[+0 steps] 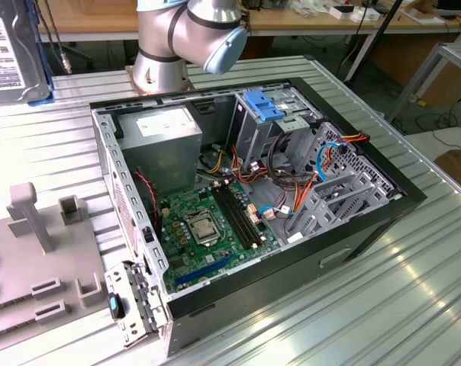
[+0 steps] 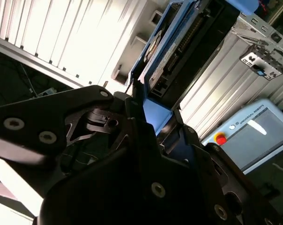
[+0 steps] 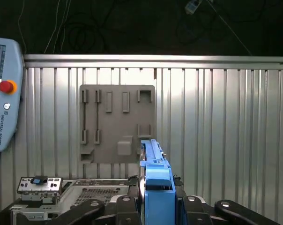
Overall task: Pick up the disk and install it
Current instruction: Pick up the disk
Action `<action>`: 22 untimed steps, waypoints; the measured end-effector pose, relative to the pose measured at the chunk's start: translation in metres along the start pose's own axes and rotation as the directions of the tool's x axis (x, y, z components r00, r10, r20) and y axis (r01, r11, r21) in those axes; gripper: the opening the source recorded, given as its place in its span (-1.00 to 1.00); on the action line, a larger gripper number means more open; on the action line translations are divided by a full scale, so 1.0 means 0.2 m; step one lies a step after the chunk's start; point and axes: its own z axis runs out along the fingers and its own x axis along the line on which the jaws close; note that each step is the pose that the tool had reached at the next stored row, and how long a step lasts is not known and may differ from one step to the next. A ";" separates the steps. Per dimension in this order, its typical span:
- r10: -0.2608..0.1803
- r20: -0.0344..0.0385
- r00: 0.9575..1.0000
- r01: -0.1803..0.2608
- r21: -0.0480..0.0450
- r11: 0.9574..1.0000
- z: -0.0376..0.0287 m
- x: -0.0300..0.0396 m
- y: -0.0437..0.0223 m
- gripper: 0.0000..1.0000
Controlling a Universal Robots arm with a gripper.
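The disk (image 1: pixel 9 53), with its white barcode label and a blue rail, hangs in the air at the exterior view's far left, well above the table. The first wrist view has the disk (image 3: pixel 153 159) edge-on, its blue rail standing up between the black fingers (image 3: pixel 190 206). My gripper (image 3: pixel 155 201) is shut on the disk. In the second wrist view the gripper (image 2: pixel 155 117) clamps the blue rail, and the disk (image 2: pixel 179 47) sticks out beyond it.
An open computer case (image 1: pixel 368 229) lies on the ribbed metal table, with a motherboard, a grey power-supply box (image 1: pixel 169 141) and a drive bay holding a blue bracket (image 1: pixel 262 105). A grey fixture plate (image 1: pixel 32 259) sits at the exterior view's left. A teach pendant (image 3: pixel 3 93) lies on the table.
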 end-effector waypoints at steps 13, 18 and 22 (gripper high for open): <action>-0.001 0.000 1.000 0.001 0.000 1.000 0.015 0.004 -0.540 -0.26; -0.001 0.000 1.000 0.001 0.000 1.000 0.023 0.077 -0.645 -0.26; -0.001 0.000 1.000 0.001 0.000 1.000 0.030 0.117 -0.699 -0.26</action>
